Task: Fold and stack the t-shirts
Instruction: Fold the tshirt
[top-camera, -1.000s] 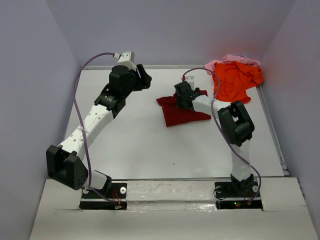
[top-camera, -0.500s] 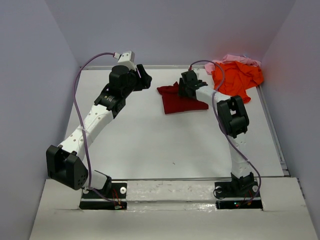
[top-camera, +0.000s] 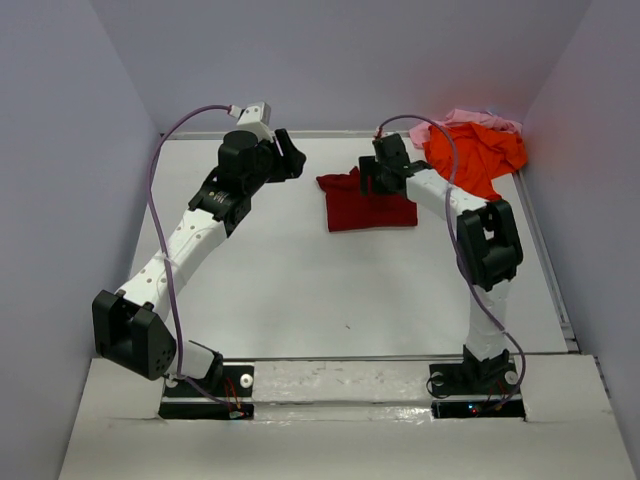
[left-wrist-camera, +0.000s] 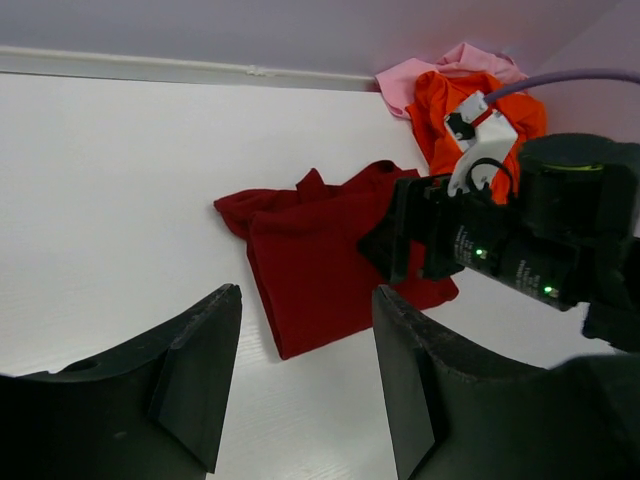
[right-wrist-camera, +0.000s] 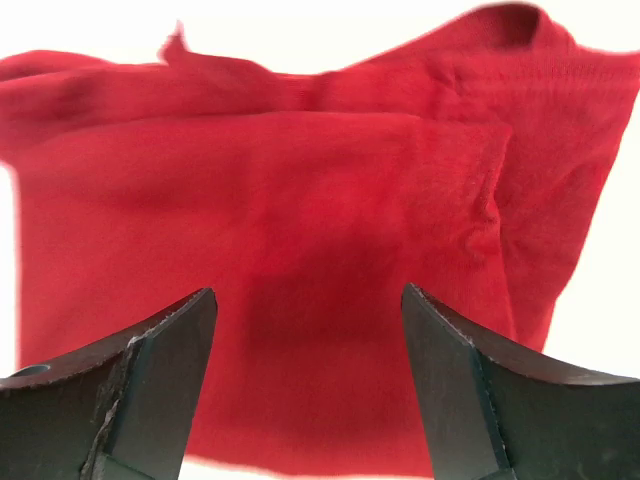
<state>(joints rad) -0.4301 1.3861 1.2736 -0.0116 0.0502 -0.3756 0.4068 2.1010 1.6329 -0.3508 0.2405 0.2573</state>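
Beneath right fingers (right-wrist-camera: 150, 390), maroon t-shirt (right-wrist-camera: 300, 220), rumpled rectangle

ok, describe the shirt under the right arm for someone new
On the white table, look to the far right corner, where an orange shirt and a pink shirt lie crumpled. Just left of them, under the right end effector, is the dark red shirt, the only one folded flat.

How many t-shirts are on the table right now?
3: the maroon t-shirt toward the table's far side, the orange t-shirt crumpled in the far right corner, the pink t-shirt mostly hidden behind it.
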